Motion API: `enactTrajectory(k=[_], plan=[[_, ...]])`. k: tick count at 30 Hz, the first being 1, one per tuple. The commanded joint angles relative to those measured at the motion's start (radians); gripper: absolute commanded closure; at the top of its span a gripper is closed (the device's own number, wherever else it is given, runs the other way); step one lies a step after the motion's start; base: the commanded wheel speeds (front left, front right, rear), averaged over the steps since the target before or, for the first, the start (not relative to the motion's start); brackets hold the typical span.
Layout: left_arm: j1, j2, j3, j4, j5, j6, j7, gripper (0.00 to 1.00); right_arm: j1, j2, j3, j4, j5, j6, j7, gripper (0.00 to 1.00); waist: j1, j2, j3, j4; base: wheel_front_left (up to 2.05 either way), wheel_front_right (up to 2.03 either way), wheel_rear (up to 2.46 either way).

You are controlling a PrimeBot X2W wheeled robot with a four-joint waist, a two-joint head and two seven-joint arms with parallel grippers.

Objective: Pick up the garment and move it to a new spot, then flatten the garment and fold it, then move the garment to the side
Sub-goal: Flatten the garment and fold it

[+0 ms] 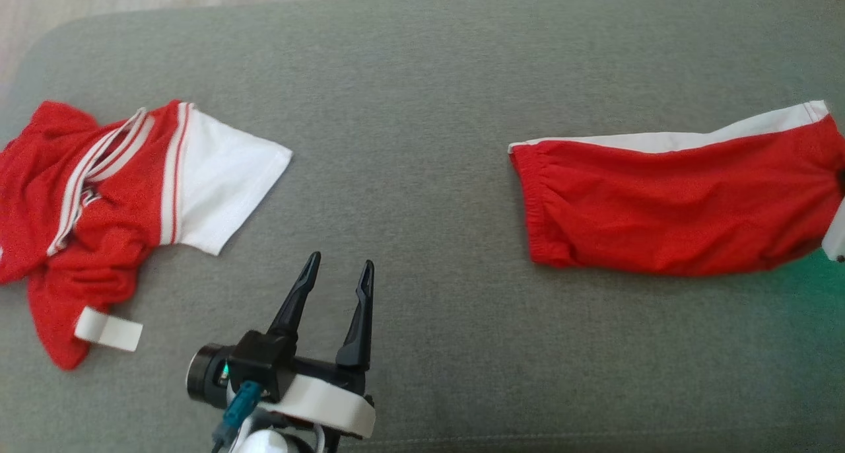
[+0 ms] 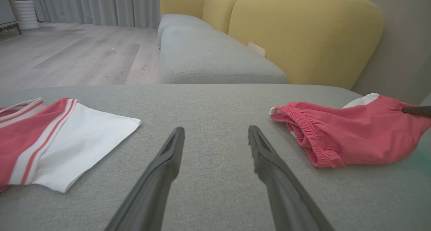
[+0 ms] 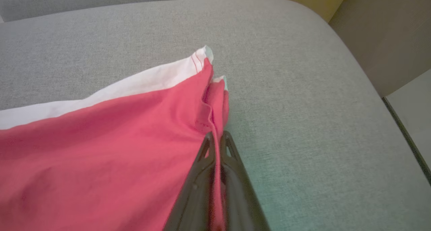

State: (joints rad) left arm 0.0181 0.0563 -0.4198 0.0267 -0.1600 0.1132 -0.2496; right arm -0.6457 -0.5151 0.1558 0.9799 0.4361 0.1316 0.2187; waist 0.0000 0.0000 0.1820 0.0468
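Shorts [image 1: 667, 202]: light, limp, likely to sag.
Right gripper [image 3: 217, 135]: fingers pinched on hem corner.
Left gripper [image 1: 340, 265]: fingers wide, empty; waistband suits it.

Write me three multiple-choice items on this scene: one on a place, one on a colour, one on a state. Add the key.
1. Where on the cushion do the shorts lie?
A. at the robot's left
B. at the robot's right
C. in the middle

2. What colour is the shirt's spread sleeve?
A. white
B. yellow
C. blue

3. How is the right hand?
A. open over bare cushion
B. shut on the shorts
C. shut on the shirt

Key:
1 B, the head view shows them at the right.
2 A, the sleeve is plain white beside red stripes.
3 B, the right wrist view shows it pinching the red hem.
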Motion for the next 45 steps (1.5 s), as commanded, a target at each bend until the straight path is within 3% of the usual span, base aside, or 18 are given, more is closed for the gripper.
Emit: enactTrajectory(k=[1,12,20,25,26,27,35,45], plan=[[-0.027,-0.006,0.030,-0.026,0.000,-0.004,-0.012,0.00,-0.011,-0.022,0.009,-0.045,-0.015,-0.001,-0.020,1.00,0.0000,0.0000,0.000,-0.018,0.00,0.00,0.00],[-0.013,-0.006,0.016,0.004,-0.020,0.001,-0.012,0.00,0.045,0.106,0.011,-0.292,-0.035,-0.001,-0.083,1.00,0.0000,0.0000,-0.085,0.016,0.00,0.00,0.00],[0.008,-0.006,0.019,0.010,-0.017,-0.003,-0.012,0.00,0.163,0.239,0.083,-0.502,-0.042,-0.001,-0.034,1.00,0.0000,0.0000,-0.119,0.076,0.00,0.00,0.00],[0.006,-0.006,0.014,0.018,-0.017,-0.009,-0.012,0.00,0.221,0.339,0.128,-0.532,-0.041,-0.001,0.000,1.00,0.0000,0.0000,-0.120,0.103,0.00,0.00,0.00],[0.004,-0.006,0.013,0.018,-0.018,-0.008,-0.012,0.00,0.227,0.355,0.133,-0.526,-0.041,-0.001,0.007,0.70,0.0000,0.0000,-0.121,0.106,0.00,0.00,0.00],[0.003,-0.006,0.011,0.019,-0.018,-0.008,-0.012,0.00,0.230,0.368,0.139,-0.517,-0.043,-0.001,0.013,0.00,0.0000,0.0000,-0.122,0.109,0.00,0.00,0.00],[0.008,-0.006,0.009,0.026,-0.021,-0.002,-0.012,0.00,0.246,0.408,0.124,-0.530,-0.008,-0.001,-0.012,0.00,0.0000,0.0000,-0.141,0.106,0.00,0.00,0.00],[0.036,-0.006,0.016,0.018,-0.027,0.007,-0.012,0.00,0.383,0.291,-0.037,-0.639,0.040,-0.001,-0.042,0.00,0.0000,0.0000,-0.174,0.068,0.00,0.00,0.00]])
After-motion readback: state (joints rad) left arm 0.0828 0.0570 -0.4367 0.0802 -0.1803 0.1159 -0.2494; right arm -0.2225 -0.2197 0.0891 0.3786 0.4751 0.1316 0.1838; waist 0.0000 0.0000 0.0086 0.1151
